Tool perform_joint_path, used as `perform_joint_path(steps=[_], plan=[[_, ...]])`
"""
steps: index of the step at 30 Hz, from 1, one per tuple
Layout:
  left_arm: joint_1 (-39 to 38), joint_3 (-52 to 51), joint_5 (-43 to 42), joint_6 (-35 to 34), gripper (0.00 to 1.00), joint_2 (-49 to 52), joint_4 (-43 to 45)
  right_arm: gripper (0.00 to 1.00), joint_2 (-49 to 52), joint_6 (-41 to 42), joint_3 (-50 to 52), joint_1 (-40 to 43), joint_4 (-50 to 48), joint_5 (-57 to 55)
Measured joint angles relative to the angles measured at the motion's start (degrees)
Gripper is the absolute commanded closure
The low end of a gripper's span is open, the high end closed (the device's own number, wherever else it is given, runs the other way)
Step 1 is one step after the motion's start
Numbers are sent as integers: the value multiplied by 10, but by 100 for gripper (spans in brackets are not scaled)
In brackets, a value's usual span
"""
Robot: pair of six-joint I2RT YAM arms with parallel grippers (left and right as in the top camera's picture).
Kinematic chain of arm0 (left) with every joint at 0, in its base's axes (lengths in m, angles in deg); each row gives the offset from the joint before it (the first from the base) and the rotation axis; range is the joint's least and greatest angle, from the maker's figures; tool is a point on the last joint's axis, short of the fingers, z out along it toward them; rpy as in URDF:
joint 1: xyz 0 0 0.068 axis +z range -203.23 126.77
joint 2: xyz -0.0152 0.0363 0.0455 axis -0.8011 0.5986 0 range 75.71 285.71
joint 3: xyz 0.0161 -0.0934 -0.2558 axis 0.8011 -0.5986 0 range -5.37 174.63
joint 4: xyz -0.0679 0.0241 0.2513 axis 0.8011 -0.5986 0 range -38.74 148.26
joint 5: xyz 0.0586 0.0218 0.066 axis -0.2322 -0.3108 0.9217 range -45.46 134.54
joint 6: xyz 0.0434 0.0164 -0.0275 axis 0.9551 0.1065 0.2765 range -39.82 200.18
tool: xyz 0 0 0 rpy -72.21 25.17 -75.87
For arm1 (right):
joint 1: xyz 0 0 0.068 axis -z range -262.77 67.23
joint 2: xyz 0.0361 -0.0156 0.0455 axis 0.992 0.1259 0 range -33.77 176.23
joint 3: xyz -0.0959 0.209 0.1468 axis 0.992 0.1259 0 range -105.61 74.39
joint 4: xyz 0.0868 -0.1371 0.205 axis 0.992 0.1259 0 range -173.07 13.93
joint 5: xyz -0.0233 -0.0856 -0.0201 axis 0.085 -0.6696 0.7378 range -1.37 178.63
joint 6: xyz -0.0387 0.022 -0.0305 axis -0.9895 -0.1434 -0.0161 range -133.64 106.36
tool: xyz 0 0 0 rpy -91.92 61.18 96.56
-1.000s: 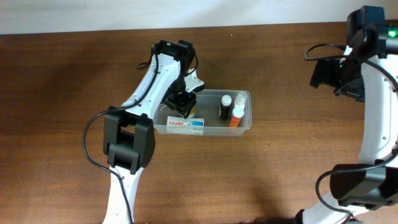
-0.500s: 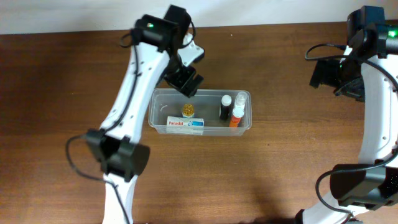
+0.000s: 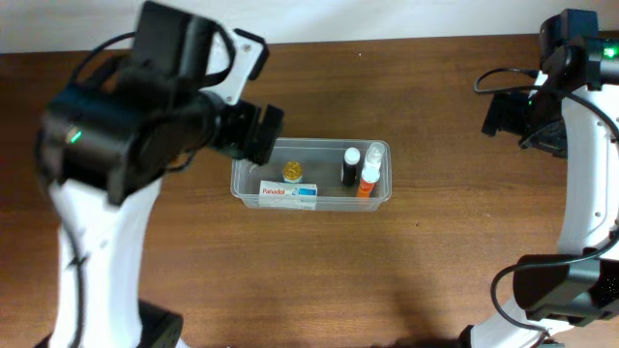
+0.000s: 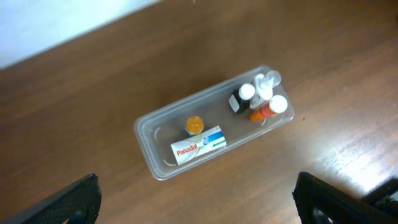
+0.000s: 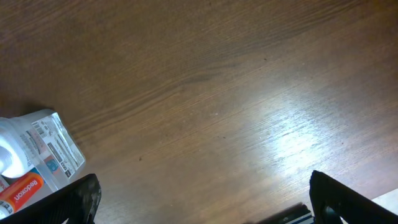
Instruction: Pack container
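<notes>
The clear container point(image 3: 242, 179) lies mid-table. Inside it are a Panadol box point(image 3: 288, 192), a small yellow-capped jar point(image 3: 292, 171), a black bottle point(image 3: 350, 166), an orange tube point(image 3: 368, 182) and a clear bottle point(image 3: 375, 153). My left gripper point(image 3: 261, 135) hangs high above the container's left end, open and empty. From that wrist the container point(image 4: 149, 134) and the Panadol box point(image 4: 199, 144) sit far below the left gripper point(image 4: 202, 211). My right gripper point(image 3: 508, 114) hovers open over bare wood to the right. In its wrist view the right gripper point(image 5: 205, 208) holds nothing.
In the right wrist view a labelled clear bottle point(image 5: 46, 149) and the orange tube point(image 5: 22, 190) show at the lower left edge. A white wall strip point(image 3: 387, 19) runs along the table's far edge. Brown wood lies all round the container.
My left gripper opened, left the yellow-capped jar in the container, then rose high and swung left. The right arm has not moved.
</notes>
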Motion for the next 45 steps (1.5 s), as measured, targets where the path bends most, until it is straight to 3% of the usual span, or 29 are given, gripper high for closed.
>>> perform_joint_path(steps=[10, 15, 21, 24, 29, 30, 34, 37, 45], plan=[[6, -36, 79, 28, 1, -157, -1, 2, 0, 0, 0, 0, 0, 0], [76, -137, 95, 36, 1, -237, 19, 2, 0, 0, 0, 0, 0, 0], [150, -356, 48, 67, 1, -334, 233, 2, 0, 0, 0, 0, 0, 0], [178, -536, 10, 87, 1, -413, 406, 2, 0, 0, 0, 0, 0, 0], [189, -784, -18, 99, 1, -516, 645, 2, 0, 0, 0, 0, 0, 0], [189, -852, -30, 100, 1, -542, 727, 2, 0, 0, 0, 0, 0, 0], [189, -1015, -69, 102, 1, -610, 864, 2, 0, -1, 0, 0, 0, 0], [189, -1100, -86, 104, 1, -655, 914, 2, 0, 0, 0, 0, 0, 0], [189, -1247, -92, 104, 1, -776, 939, 2, 0, 0, 0, 0, 0, 0]])
